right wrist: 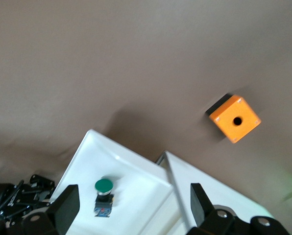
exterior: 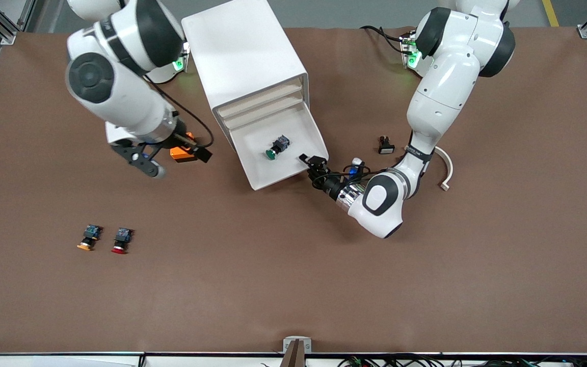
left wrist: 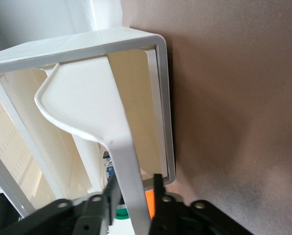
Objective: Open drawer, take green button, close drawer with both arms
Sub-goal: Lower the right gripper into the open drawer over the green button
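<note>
The drawer (exterior: 259,165) stands pulled out of the white cabinet (exterior: 242,56). The green-capped button (exterior: 275,148) lies on its side on the drawer's floor. My left gripper (exterior: 311,165) sits at the drawer's front corner toward the left arm's end. In the left wrist view this gripper (left wrist: 135,183) is open and straddles the drawer's rim (left wrist: 121,147); one finger rests against it, the other stands clear. My right gripper (exterior: 179,160) hangs wide open over the table beside the cabinet, holding nothing. In the right wrist view the button (right wrist: 103,186) shows beneath the right gripper (right wrist: 133,196).
An orange box (exterior: 184,153) with a round hole lies under the right hand. An orange-capped pushbutton (exterior: 87,239) and a red-capped one (exterior: 120,242) sit nearer the camera. A small black-and-white part (exterior: 386,146) and a curved cream piece (exterior: 446,173) lie by the left arm.
</note>
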